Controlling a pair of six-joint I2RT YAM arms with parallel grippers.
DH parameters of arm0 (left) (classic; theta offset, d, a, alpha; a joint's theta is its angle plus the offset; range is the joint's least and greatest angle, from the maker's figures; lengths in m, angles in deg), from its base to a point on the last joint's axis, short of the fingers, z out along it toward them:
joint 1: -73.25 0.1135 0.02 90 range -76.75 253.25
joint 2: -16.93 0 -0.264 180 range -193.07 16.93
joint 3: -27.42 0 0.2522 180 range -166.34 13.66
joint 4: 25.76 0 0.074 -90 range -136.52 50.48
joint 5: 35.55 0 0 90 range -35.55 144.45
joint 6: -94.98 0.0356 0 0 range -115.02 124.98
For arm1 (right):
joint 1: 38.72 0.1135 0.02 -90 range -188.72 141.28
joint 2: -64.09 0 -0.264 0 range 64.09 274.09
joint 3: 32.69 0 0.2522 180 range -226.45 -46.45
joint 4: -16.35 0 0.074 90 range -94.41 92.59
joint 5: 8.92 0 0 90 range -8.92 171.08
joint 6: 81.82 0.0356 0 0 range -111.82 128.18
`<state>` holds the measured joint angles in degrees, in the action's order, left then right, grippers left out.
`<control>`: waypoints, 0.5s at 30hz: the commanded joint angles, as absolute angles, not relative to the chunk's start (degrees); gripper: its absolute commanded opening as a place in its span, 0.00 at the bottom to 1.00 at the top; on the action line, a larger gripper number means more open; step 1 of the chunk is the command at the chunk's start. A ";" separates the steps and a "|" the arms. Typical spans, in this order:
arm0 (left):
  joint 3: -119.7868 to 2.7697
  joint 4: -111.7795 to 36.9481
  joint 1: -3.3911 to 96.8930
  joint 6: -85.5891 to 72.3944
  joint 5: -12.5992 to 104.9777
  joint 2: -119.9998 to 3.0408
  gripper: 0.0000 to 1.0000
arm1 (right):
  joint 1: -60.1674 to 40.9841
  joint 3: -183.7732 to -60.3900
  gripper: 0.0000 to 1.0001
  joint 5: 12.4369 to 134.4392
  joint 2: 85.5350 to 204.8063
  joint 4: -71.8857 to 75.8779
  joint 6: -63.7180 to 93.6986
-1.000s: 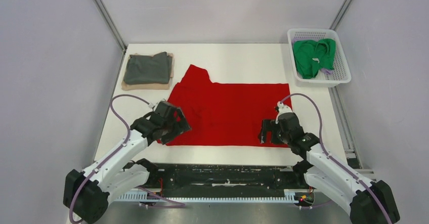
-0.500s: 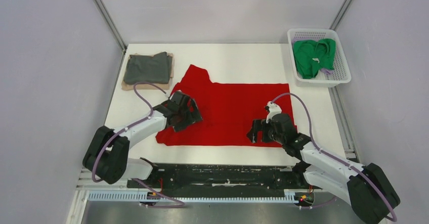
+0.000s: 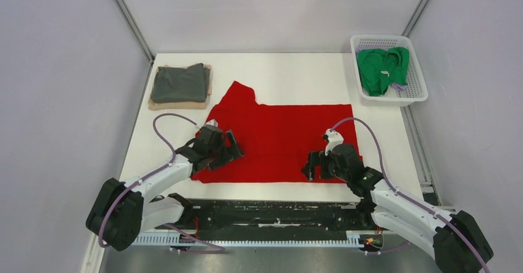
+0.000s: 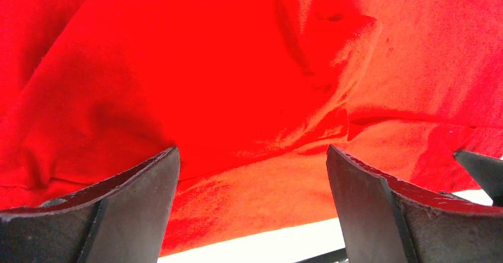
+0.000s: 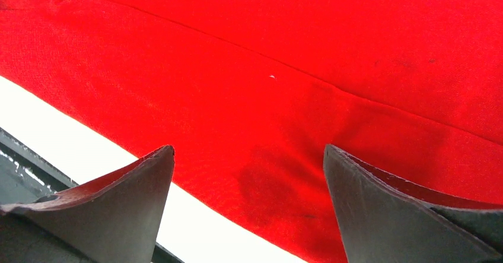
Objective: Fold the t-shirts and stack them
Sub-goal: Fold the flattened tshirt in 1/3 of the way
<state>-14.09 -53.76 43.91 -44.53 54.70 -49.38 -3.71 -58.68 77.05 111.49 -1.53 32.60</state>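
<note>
Red t-shirt (image 3: 284,134) lies spread flat mid-desk (image 3: 277,76), its near hem by my arms. Both claws gape wide over that hem, holding nothing. The left claw (image 3: 229,151) has come down at the near-left corner; the right claw (image 3: 311,165) barely shifted. I judge a hem pinch comes next. Beyond, the dark grey t-shirt (image 3: 180,83) sits folded on the tan t-shirt (image 3: 179,105), and the green t-shirt (image 3: 382,69) waits in the basket (image 3: 412,94).

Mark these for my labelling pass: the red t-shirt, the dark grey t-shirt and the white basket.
red t-shirt (image 3: 290,134), top external view, middle of the spread body.
dark grey t-shirt (image 3: 179,84), top external view, centre of the folded top.
white basket (image 3: 417,73), top external view, right wall.
</note>
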 commanded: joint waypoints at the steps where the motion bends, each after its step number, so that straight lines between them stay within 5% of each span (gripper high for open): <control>1: -10.47 -68.09 43.89 -45.67 54.19 -45.22 1.00 | -2.61 -56.92 0.99 77.15 109.22 -13.72 33.27; 15: -11.33 -70.36 43.85 -45.42 55.74 -32.76 1.00 | -0.57 -61.67 0.99 77.30 106.03 -15.01 32.43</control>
